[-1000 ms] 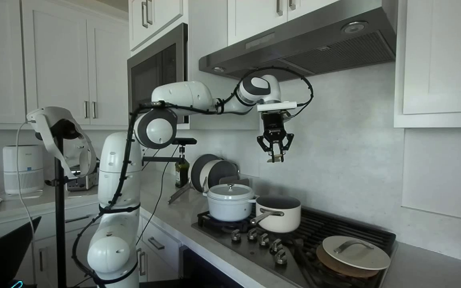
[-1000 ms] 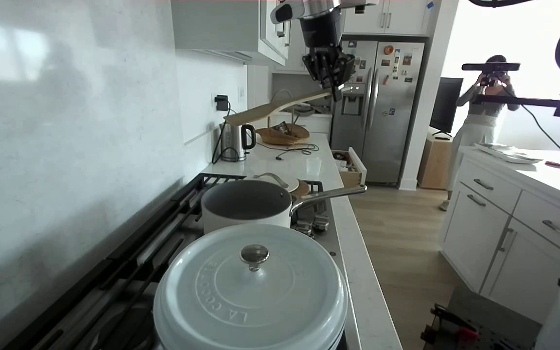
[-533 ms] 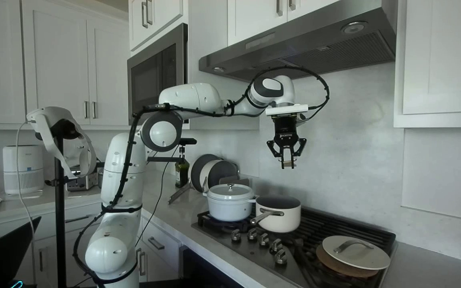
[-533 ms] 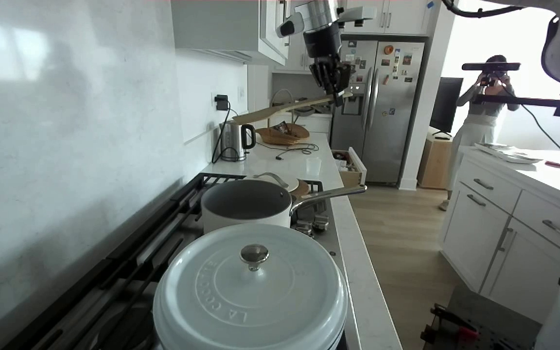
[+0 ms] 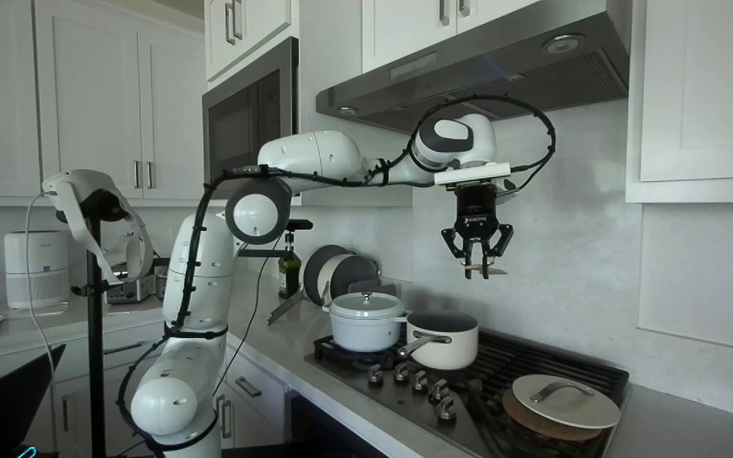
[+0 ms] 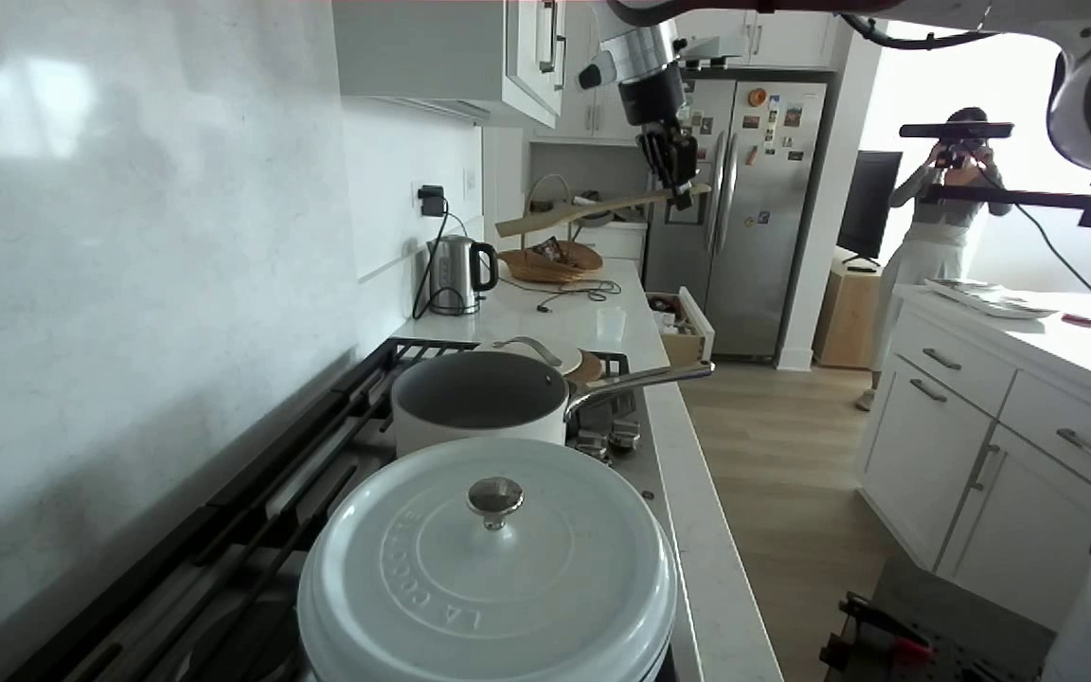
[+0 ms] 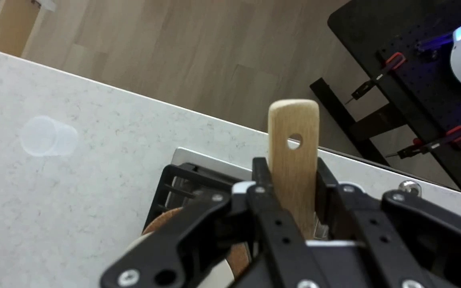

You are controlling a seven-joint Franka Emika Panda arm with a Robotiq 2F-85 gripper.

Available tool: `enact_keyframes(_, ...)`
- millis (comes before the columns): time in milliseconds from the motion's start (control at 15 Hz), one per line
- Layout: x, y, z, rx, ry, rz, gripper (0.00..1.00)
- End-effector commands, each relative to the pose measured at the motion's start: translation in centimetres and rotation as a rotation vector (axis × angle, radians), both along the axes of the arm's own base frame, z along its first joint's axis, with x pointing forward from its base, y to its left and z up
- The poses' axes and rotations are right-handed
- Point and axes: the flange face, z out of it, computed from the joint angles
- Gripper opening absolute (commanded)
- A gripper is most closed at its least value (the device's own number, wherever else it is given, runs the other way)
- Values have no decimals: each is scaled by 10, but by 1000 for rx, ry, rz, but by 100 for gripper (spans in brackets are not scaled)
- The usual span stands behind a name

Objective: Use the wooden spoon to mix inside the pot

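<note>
"Two pots stood on the gas cooktop (image 5: 404,397): a cream saucepan (image 5: 457,355) and, just left of it in an exterior view, a pale-blue lidded Dutch oven (image 5: 365,327)."

"And the wooden spoon (image 6: 593,210)?"

"Up in the air, higher than both pots, in the Robotiq gripper (image 5: 476,270), its broad end reaching toward the backsplash (image 6: 205,237)."

"How did the fingers (image 7: 260,170) stand?"

"Drawn close, parted only by the width of the spoon's handle (image 7: 293,172), which they pinched along both edges. In the wrist view its holed tip stuck out beyond them, toward the counter's (image 7: 106,192) front edge."

"Was it over the saucepan?"

"I couldn't tell. The wrist view looked down past the fingers on a cooktop corner, with a translucent cup (image 7: 48,136) to the left."

"What lay at the cooktop's right end?"

"A cream lid (image 5: 579,412), on a round brown mat (image 5: 541,425). Farther along the counter, in an exterior view, stood a steel electric kettle (image 6: 456,260) and a wicker basket (image 6: 545,275)"
</note>
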Motion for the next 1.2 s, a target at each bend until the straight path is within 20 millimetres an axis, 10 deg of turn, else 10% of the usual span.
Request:
enact_keyframes(0,1,-30,2,21,-1,-113,7)
enact_keyframes(1133,-22,-167,3,24,-54,-448,7)
